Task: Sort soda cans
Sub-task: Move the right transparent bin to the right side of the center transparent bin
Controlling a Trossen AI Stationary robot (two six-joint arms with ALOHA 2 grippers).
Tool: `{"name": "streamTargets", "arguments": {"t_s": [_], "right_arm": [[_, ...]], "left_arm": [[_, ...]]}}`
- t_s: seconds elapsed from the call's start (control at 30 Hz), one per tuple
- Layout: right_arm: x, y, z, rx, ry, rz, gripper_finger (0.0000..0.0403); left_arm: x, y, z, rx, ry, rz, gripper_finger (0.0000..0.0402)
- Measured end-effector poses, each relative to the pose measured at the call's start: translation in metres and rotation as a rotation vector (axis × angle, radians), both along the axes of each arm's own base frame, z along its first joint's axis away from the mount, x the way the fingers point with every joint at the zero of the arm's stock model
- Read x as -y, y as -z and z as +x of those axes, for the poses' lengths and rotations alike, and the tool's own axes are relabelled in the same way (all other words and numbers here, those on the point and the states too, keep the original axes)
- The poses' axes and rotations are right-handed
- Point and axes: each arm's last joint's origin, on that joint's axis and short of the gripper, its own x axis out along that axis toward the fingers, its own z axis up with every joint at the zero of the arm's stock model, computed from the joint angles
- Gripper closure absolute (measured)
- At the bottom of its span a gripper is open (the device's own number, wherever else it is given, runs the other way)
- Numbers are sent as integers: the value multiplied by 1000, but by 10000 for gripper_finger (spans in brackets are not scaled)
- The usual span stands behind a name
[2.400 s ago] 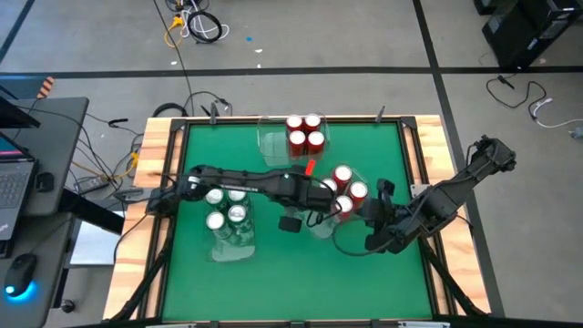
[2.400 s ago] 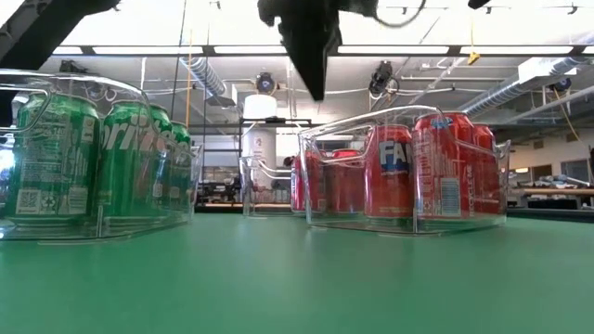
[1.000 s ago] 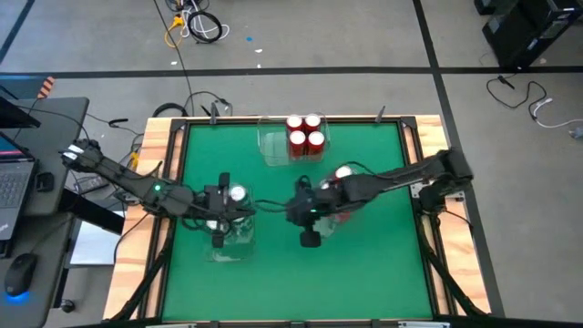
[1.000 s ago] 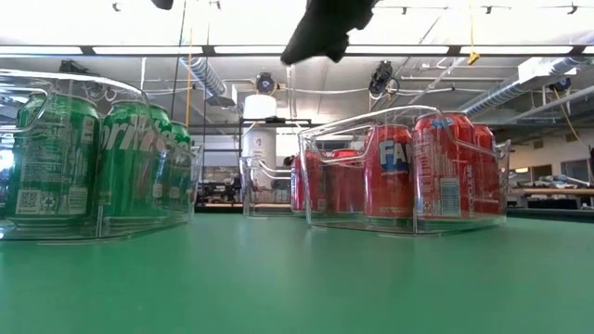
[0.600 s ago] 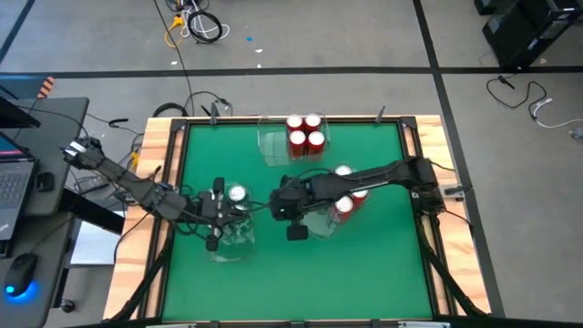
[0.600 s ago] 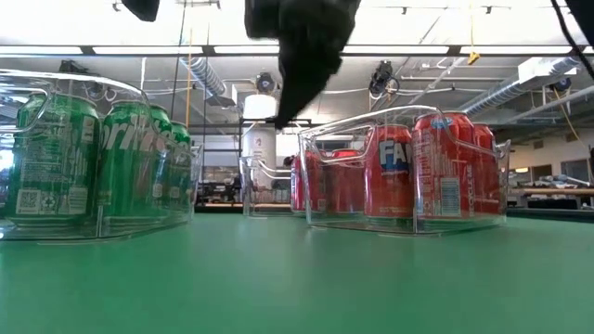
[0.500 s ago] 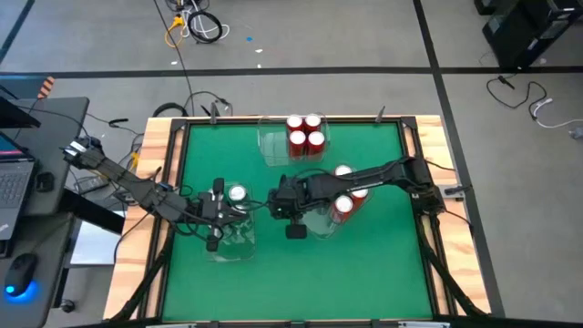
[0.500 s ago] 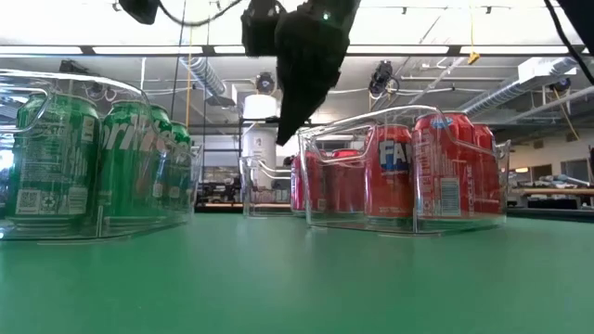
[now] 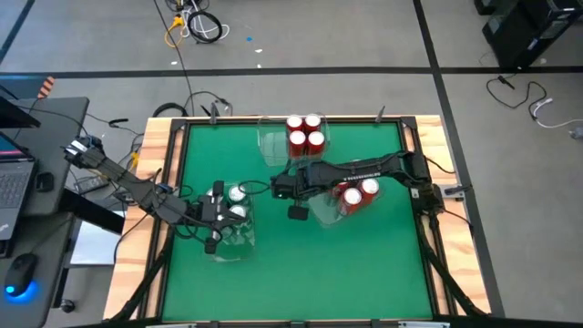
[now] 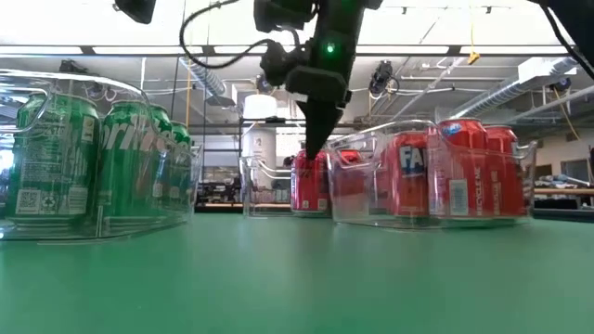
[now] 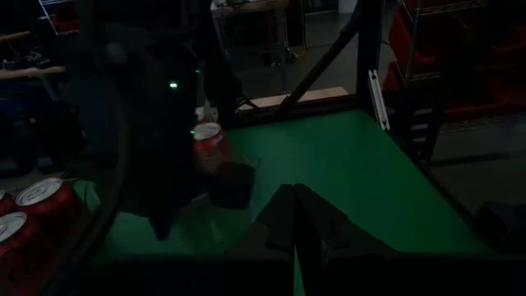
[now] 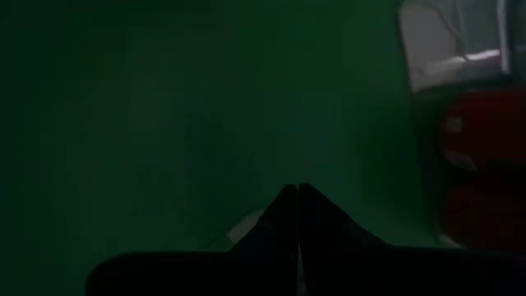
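the right gripper [image 9: 278, 187] hangs over the middle of the table, fingers pressed together and carrying nothing. the nearest red cans [image 9: 357, 194] stand just to its right-edge side, upright in a clear tray [image 9: 321, 211], so any coming move on them turns on a short reach toward the right edge and a grasp from above or the side across an upright can (my judgement, not a thing seen). the right arm is plainly the nearer one for these.

the left gripper [image 9: 218, 216] sits over the green cans [image 9: 236, 202] in their own tray [image 9: 228, 249] near the left edge toward the front, its fingers likewise pressed together on nothing.

count from above: four red cans [image 9: 304, 131] in a third tray [image 9: 271, 146] by the back edge; about three red tops show in the right-hand group, with the arm covering part of it, so the full number there cannot be told; two green tops are clear, with more hidden under the left arm. three trays in all. every visible can already stands in a tray with its own colour.
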Motion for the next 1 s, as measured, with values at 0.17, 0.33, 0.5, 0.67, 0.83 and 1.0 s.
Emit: {"name": "streamTargets", "arguments": {"t_s": [0.17, 0.33, 0.5, 0.67, 0.83, 1.0], "right_arm": [[15, 1, -6, -50, 60, -49, 403], [29, 2, -14, -125, 106, -114, 403], [38, 6, -21, -180, 138, -142, 403], [42, 4, -32, -204, 145, -138, 403], [46, -14, -48, -175, 166, -139, 403], [34, -48, -68, -72, 147, -126, 403]], "left_arm": [[2, 1, -1, -6, 10, 1, 398], [5, 1, -3, -6, 30, 0, 398], [9, 1, -5, -6, 50, 0, 398], [10, 1, -6, -6, 56, 0, 398], [10, 1, -6, -6, 56, 0, 398], [10, 1, -6, -12, 53, -13, 398]]}}
